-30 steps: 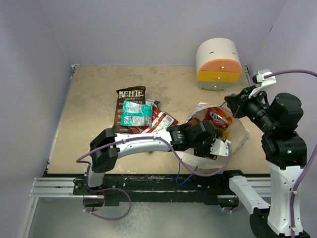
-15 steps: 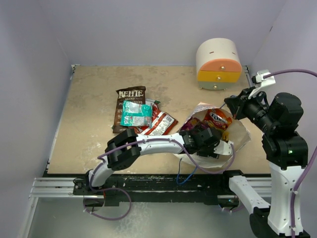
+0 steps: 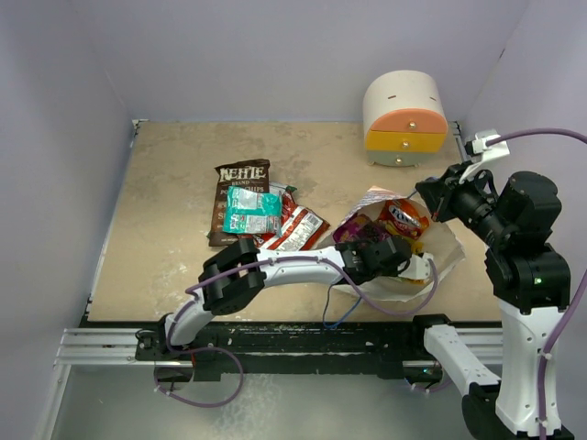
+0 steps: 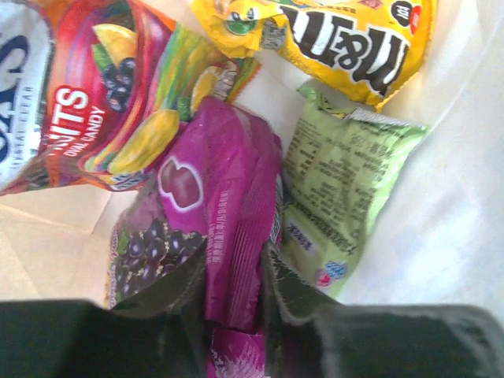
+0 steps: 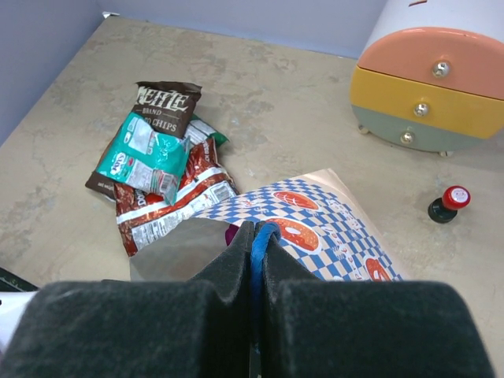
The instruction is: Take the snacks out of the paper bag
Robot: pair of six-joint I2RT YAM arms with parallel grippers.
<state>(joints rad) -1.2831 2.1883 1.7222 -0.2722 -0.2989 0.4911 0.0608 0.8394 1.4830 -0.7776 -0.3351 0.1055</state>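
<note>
Top external view first: out on the table [image 3: 156, 183], at nine o'clock from the paper bag [image 3: 447, 249], lay the Kettle bag [image 3: 240, 183], with the teal packet [image 3: 253, 211] on top of it and a red-and-white packet [image 3: 298, 229] tucked alongside. My left gripper [image 4: 232, 276] was down inside the bag's mouth, clenched on a fold of the magenta packet [image 4: 228, 205]. I judged that one light, crinkly and slippery, so best taken by a pinched fold or its end seam. The green packet [image 4: 339, 189] lay against it at five o'clock and the yellow packet [image 4: 346, 39] at four o'clock, so either might drag along. My right gripper [image 5: 253, 264] was clamped on the blue string handle [image 5: 260, 236], holding the mouth up. Open room lay toward nine o'clock. The mini cabinet [image 3: 404, 115] stood at twelve, well apart.
</note>
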